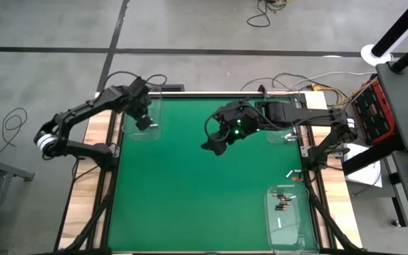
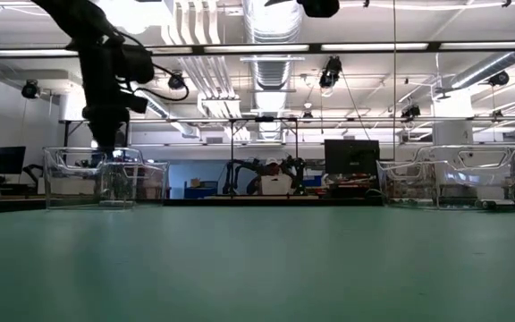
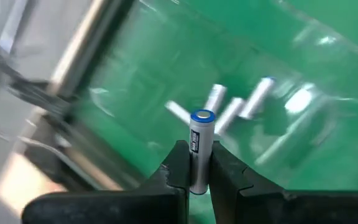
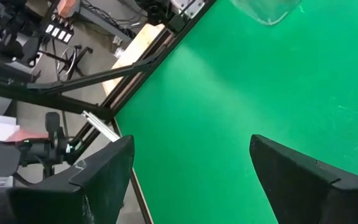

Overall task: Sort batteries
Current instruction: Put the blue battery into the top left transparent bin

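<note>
My left gripper [image 3: 194,171] pinches a whitish-silver blue-capped cylindrical battery [image 3: 199,149] over the clear plastic tray [image 1: 145,132]; a loosened grip could bounce it outside. My right gripper [image 4: 191,180] gapes empty mid-table.

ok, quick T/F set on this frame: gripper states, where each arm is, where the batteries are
1. The left gripper is shut on a battery. True.
2. The right gripper holds a battery. False: it is open and empty over the green mat.
3. The left gripper is over the clear tray at the table's far left corner. True.
4. Every remaining battery lies inside the near right tray. False: a couple of loose batteries lie on the mat beside it.
5. Both arms are over the same tray. False: the right gripper hovers near mid-table.
</note>
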